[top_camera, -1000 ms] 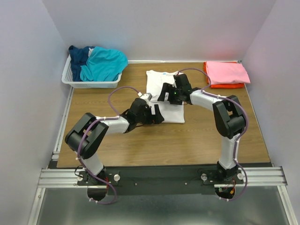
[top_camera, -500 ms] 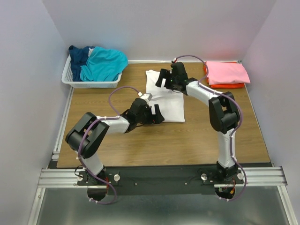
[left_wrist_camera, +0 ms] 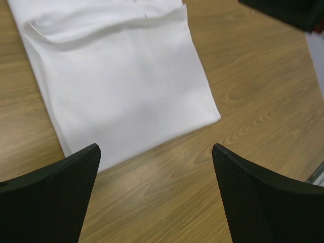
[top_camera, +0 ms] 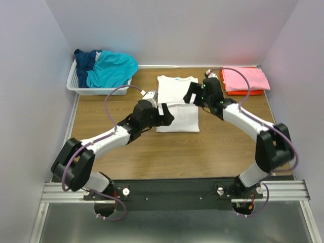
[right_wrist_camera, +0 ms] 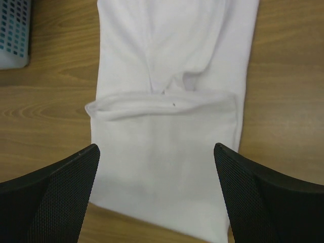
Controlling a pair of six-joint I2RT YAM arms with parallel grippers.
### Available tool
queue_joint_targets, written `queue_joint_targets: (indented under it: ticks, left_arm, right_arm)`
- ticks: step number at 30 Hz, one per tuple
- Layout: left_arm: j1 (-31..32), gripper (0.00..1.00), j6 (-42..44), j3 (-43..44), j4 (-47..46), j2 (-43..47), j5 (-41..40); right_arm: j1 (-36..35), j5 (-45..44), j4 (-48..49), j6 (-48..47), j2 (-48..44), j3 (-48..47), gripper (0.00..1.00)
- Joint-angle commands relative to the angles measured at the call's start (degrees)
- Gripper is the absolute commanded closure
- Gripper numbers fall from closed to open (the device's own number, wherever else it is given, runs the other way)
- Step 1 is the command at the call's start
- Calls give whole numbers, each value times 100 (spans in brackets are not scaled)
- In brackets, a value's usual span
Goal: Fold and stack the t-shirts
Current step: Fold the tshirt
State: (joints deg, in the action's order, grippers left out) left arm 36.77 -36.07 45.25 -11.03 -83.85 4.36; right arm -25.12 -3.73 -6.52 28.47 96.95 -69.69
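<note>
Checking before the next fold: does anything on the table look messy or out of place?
Only minor things. The white shirt has a fold edge that is puffy and wavy across its middle, not flat. The teal shirt lies crumpled, spilling over the basket rim. The pink and orange stack looks neat.

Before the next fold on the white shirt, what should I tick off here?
1. Left hand open, holding nothing: ok.
2. Right hand open, holding nothing: ok.
3. White t-shirt on the table, near half doubled over: ok.
4. Fold edge pressed flat: not ok, it bulges at one end.
5. Pink t-shirt squared on the orange t-shirt, top free: ok.
6. Basket emptied: not ok, teal t-shirt and navy t-shirt lie inside.
</note>
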Motion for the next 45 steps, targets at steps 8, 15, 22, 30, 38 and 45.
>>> queue_joint_targets:
  ticks: [8, 15, 22, 30, 38, 45]
  left_arm:
    - [-188, 2, -154, -298, 760, 520, -1017]
    - [-223, 18, -119, -210, 707, -122, -551]
    - [-250, 36, -163, -210, 699, -640, -603]
    - [-267, 53, -242, -149, 646, -1141, -533]
    - [-276, 93, -303, -184, 540, -1247, -462]
    - [-276, 100, -286, -263, 400, -1247, -297]
  right_arm:
    - [8, 170, -42, 466, -2178, 2554, 0]
    - [8, 504, -42, 642, -2014, 2979, 0]
    - [8, 399, -42, 774, -1618, 2891, 1]
    - [8, 197, -42, 844, -1582, 2917, 2]
    - [8, 320, -42, 827, -1504, 2909, 14]
    - [-1, 30, -33, 836, -1091, 2794, 46]
